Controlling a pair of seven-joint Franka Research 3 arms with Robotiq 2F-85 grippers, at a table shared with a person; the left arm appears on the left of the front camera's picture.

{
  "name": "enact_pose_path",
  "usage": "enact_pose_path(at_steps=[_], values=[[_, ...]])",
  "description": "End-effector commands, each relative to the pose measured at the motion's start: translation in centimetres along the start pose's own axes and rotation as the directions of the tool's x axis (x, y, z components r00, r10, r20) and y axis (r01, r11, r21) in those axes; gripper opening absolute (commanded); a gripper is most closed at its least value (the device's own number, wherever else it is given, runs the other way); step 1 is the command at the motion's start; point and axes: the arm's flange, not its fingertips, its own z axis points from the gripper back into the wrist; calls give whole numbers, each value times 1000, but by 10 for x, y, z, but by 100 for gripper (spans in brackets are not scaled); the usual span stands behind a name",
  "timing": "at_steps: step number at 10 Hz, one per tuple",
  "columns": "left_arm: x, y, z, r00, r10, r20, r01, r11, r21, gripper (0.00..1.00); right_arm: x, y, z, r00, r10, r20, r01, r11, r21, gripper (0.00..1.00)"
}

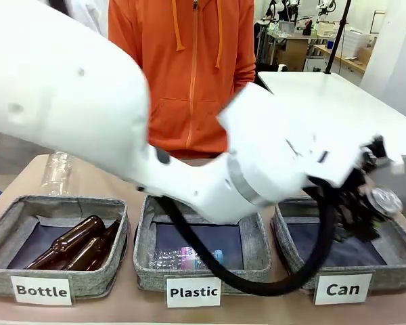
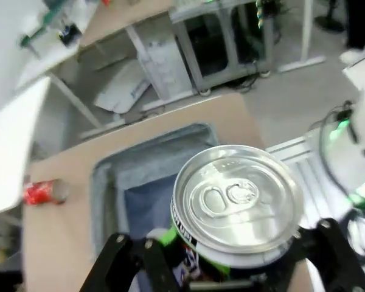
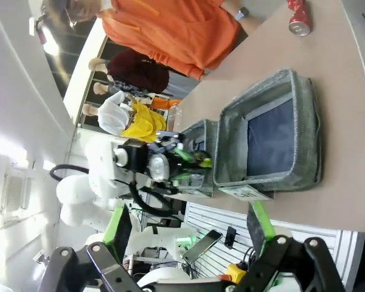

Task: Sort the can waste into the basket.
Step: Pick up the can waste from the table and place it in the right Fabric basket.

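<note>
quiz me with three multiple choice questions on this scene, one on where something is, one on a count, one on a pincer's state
1. Where is the silver-topped can?
A) in the left pincer, over the Can basket
B) on the floor
C) in the person's hand

2. How many brown bottles lie in the Bottle basket?
A) none
B) two
C) five

3. What state is the right pincer in?
A) shut on a sponge
B) open, holding nothing
C) shut on a cup

Answers:
1 A, the left wrist view shows it clamped above the basket.
2 B, two lie side by side.
3 B, its fingers stand apart with nothing between them.
</note>
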Motion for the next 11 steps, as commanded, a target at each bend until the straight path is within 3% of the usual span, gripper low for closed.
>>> enact_pose_path(at_steps=[1,4,8,9,10,11], values=[[39,36,-25,998,-23,-52,23,1000,-8,32,-3,10,-9,1000,-17,-18,17,999,31,100],[48,66,-25,987,-64,-146,58,997,-46,32,-3,10,-9,1000,-17,-18,17,999,31,100],[43,86,-34,977,-25,-213,-12,985,-170,32,-3,10,-9,1000,-17,-18,17,999,31,100],[44,85,-33,972,-40,-233,-11,977,-213,38,-3,10,-9,1000,-17,-18,17,999,31,100],[45,86,-33,972,-36,-232,-14,977,-212,92,-3,10,-9,1000,-17,-18,17,999,31,100],[46,88,-31,972,-26,-232,-20,981,-195,98,-3,10,-9,1000,-17,-18,17,999,31,100]])
